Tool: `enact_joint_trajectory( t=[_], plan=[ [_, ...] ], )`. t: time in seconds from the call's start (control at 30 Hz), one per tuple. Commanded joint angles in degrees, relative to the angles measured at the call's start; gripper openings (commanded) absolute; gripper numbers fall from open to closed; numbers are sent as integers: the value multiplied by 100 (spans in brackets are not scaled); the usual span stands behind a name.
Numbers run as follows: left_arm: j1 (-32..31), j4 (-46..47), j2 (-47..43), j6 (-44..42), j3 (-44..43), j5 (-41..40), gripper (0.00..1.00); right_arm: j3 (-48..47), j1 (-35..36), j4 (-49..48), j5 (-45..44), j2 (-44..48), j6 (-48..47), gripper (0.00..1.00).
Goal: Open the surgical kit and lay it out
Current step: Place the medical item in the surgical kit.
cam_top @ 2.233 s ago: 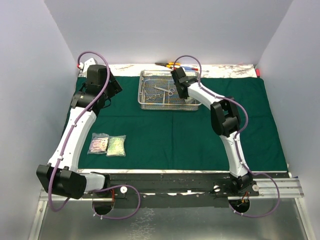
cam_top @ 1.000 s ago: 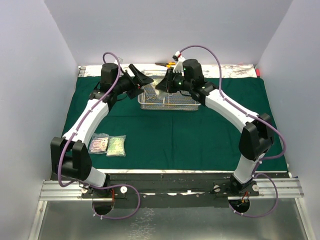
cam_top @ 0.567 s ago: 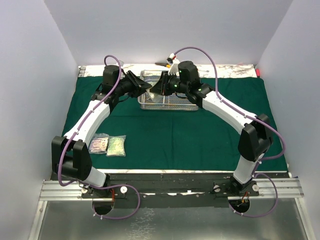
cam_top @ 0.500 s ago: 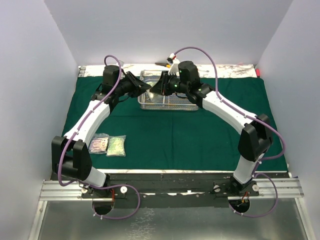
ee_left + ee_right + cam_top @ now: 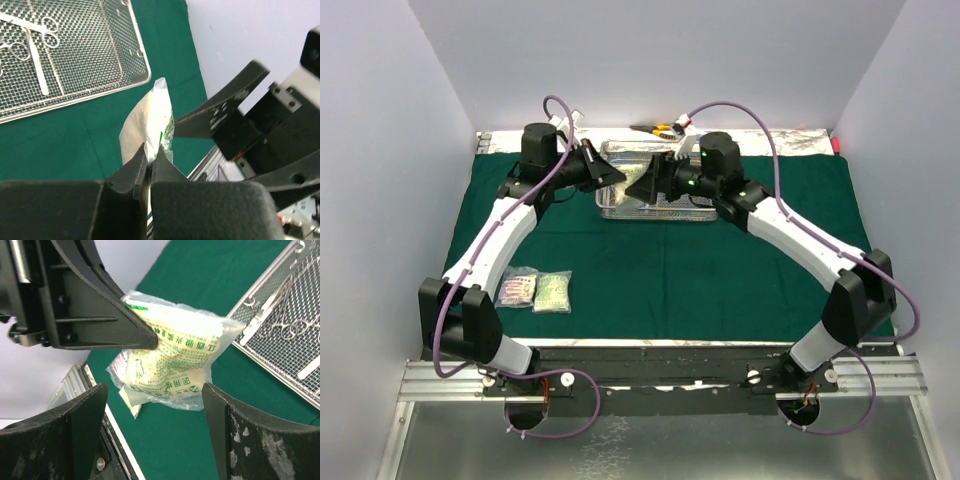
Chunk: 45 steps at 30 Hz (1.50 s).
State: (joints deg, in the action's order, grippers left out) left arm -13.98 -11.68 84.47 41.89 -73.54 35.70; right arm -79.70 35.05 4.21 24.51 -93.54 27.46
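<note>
Clear plastic packet [image 5: 175,357]: we judge it light, limp, slippery. Left jaws clenched on its edge; right jaws spread, empty. Pinch the seam.

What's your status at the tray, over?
Left gripper shut on clear packet. Right gripper open around it, not gripping. Packet in the air near mesh tray; two other packets on green cloth. Nothing seen blocking.
</note>
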Motion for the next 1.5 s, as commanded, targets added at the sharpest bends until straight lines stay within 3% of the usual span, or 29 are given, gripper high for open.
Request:
enact_joint_trajectory(
  t=[0.0, 0.3, 0.6, 0.7, 0.8, 0.93, 1.03, 1.07, 1.13, 1.27, 1.37, 1.47],
  plan=[
    [26, -221, -347, -917, -280, 1079, 0, 472, -170, -903, 500, 677, -2, 82],
    [34, -232, -543, -1009, -701, 2276, 0, 880, -201, -1545, 959, 983, -7, 84],
    [30, -236, -611, -1140, -992, 2669, 0, 792, -202, -2152, 2197, 797, 368, 80],
    [33, -238, -627, -1139, -1004, 2640, 0, 866, -201, -2272, 2227, 841, 461, 66],
    [35, -238, -633, -1130, -1045, 2568, 0, 924, -214, -2356, 2243, 865, 572, 44],
    [58, -237, -648, -1094, -1134, 2387, 0, 1199, -239, -2732, 2312, 956, 727, 35],
    [74, -235, -636, -1074, -1191, 2309, 0, 1269, -250, -2820, 2304, 974, 742, 18],
    [74, -238, -630, -1067, -1211, 2310, 0, 1272, -257, -2830, 2292, 977, 751, 17],
    [87, -238, -630, -1077, -1239, 2327, 0, 1288, -269, -2890, 2286, 993, 792, 20],
    [99, -227, -645, -1115, -1223, 2436, 0, 1329, -333, -3031, 2206, 1052, 990, 56],
    [142, -225, -685, -1161, -1145, 2515, 0, 1423, -431, -3338, 2208, 1122, 1247, 61],
    [172, -226, -721, -1181, -1055, 2547, 0, 1463, -508, -3529, 2241, 1170, 1370, 59]
  ],
)
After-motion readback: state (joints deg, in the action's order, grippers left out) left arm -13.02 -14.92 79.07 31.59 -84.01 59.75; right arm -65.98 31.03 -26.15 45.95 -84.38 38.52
